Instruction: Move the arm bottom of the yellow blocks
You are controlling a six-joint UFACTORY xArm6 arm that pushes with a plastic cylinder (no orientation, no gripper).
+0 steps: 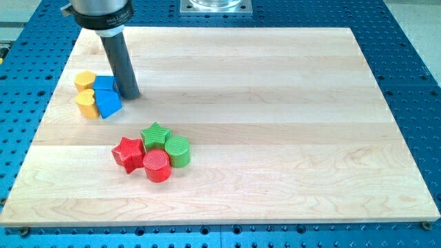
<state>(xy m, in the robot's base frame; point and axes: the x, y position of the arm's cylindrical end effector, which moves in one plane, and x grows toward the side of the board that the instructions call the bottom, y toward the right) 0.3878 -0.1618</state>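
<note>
Nearest the desk's bottom edge, a red cylinder (156, 165), red star (128, 152), green cylinder (178, 151) and green star (155, 135) cluster. Toward the top-left corner, two yellow blocks (85, 92) touch two blue blocks (106, 96); my tip (129, 94), a bare rod with no pincer, stands just right of them.

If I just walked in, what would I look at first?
Probably the thick dark rod at the view's top left, with my tip down on the wooden board right beside two blue blocks and two yellow blocks. Next, the bright bunch lower down: red star, green star, red cylinder, green cylinder.
</note>
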